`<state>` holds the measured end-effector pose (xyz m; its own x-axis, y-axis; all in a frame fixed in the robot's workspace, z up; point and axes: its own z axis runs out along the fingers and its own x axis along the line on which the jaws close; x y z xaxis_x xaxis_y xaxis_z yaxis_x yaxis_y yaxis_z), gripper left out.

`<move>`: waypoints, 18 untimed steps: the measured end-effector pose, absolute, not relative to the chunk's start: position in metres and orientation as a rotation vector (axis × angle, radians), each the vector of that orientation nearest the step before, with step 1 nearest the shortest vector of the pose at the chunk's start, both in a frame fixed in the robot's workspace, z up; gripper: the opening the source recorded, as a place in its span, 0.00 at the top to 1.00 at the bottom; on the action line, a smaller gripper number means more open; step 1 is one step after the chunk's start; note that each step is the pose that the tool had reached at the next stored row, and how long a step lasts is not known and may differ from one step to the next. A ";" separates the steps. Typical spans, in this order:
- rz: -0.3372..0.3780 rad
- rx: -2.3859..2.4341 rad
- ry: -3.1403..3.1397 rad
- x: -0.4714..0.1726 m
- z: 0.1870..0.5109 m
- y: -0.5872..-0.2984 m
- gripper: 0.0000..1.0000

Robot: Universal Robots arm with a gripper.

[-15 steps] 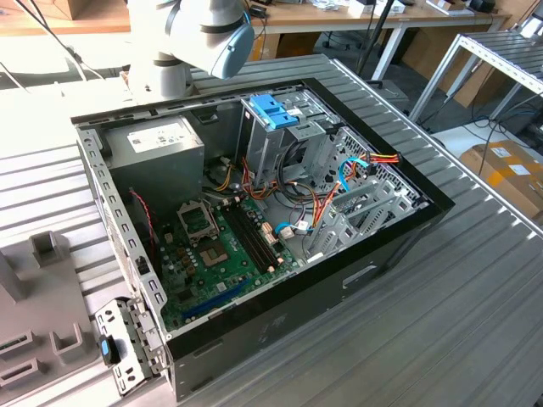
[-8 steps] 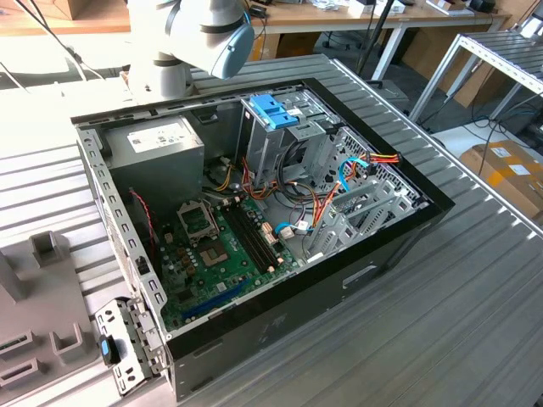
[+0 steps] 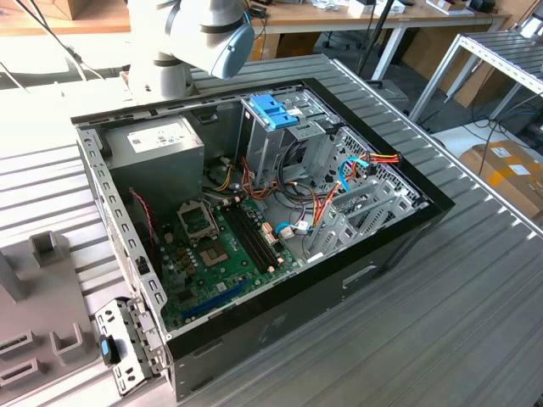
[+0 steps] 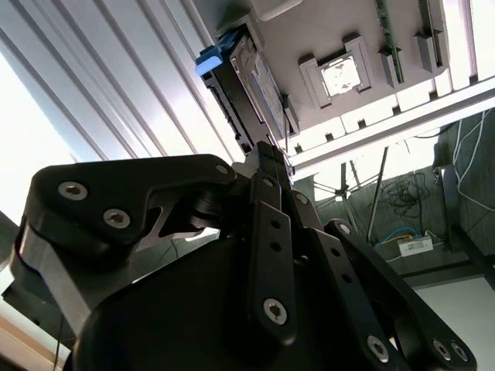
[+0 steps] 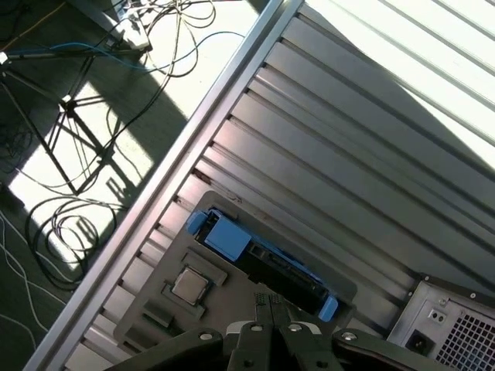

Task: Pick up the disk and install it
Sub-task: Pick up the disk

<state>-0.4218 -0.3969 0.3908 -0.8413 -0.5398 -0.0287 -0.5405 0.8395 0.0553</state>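
Ribbed aluminium table (image 3: pixel 475 322) in the exterior view, carrying an open computer case (image 3: pixel 339 288). Inside the case: motherboard (image 3: pixel 221 246), power supply (image 3: pixel 157 144), a blue handle (image 3: pixel 276 110) on a grey metal cage, and bundles of coloured wires around it. The arm (image 3: pixel 212 34) reaches in at the top, above the rear of the case. A grey slotted tray (image 3: pixel 42 339) sits at the exterior view's left.

Second wrist view: black gripper (image 4: pixel 267 148) linkages in the foreground, with the two fingers pressed together and nothing between them. The disk (image 4: pixel 236 93) stands on edge in a grey fixture plate (image 4: pixel 325 31), one light-blue rail end showing. The fingertips are still well above the disk, not touching it. A processor chip (image 4: pixel 340 77) lies in its pocket on the same plate, beside the disk.

First wrist view: the disk (image 5: pixel 263 259) lies along a slot of the fixture plate (image 5: pixel 155 294), blue at both ends, near the table's edge. The gripper (image 5: pixel 269 300) tips are closed, higher than the disk and its plate. The processor chip (image 5: pixel 189 286) is alongside. The rear corner of the case (image 5: pixel 448 325) is close by. Off the table, cables (image 5: pixel 54 232) and a tripod (image 5: pixel 69 131) are on the floor
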 end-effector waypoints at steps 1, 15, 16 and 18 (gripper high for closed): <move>0.096 -0.883 3.001 -0.422 0.391 -0.397 0.89; 0.096 -0.929 2.988 -0.422 0.391 -0.397 0.89; 0.096 -0.933 2.987 -0.422 0.391 -0.397 0.89; 0.096 -0.938 2.986 -0.422 0.391 -0.397 0.89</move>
